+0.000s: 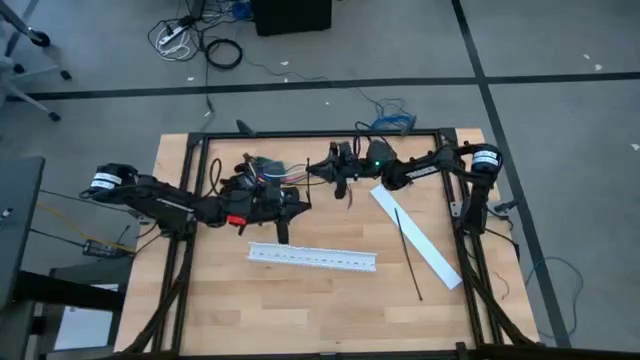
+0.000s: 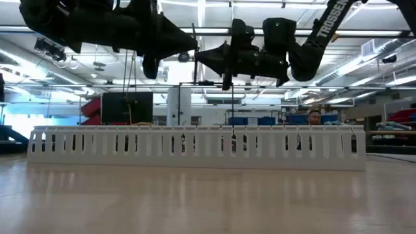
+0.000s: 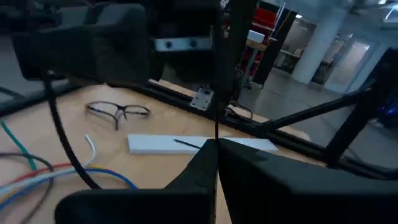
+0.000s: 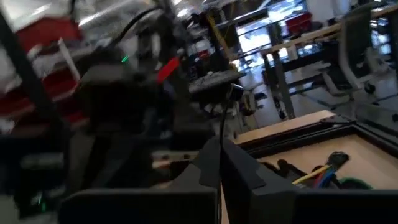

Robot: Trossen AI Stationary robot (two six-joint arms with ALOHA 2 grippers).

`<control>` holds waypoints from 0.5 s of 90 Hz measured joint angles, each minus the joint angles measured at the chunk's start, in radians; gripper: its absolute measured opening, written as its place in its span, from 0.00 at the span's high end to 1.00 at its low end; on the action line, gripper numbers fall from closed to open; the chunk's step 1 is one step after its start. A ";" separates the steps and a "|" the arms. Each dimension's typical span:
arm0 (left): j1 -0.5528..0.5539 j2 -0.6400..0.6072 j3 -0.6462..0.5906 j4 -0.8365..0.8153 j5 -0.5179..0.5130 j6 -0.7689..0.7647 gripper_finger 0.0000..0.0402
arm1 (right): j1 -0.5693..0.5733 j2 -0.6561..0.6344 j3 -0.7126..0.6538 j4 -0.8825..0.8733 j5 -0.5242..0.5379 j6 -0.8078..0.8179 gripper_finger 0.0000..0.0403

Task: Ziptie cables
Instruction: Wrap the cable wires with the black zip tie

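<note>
We could read only one piece of lettering: white capitals spelling "TROSSEN", partly cut off by the picture's edge, which ran along the dark right arm (image 2: 328,23) in the low view. We found no other legible text, label or number on the desk or in the room behind it; whatever markings showed elsewhere were too small or blurred for us to make out.

The counter (image 1: 300,300) is pale, matt wood; the slotted channel (image 1: 312,258) is white plastic; the ziptie (image 1: 408,254) is thin black plastic.
</note>
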 joint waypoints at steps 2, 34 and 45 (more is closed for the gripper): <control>0.002 0.000 0.000 0.000 0.016 -0.016 1.00 | 0.007 0.000 0.000 -0.005 -0.001 -0.022 1.00; 0.006 0.000 0.000 0.005 0.184 -0.288 1.00 | 0.089 0.000 0.000 -0.038 0.010 -0.401 1.00; -0.001 0.000 0.000 0.004 0.199 -0.361 1.00 | 0.098 0.000 0.000 -0.038 0.014 -0.534 1.00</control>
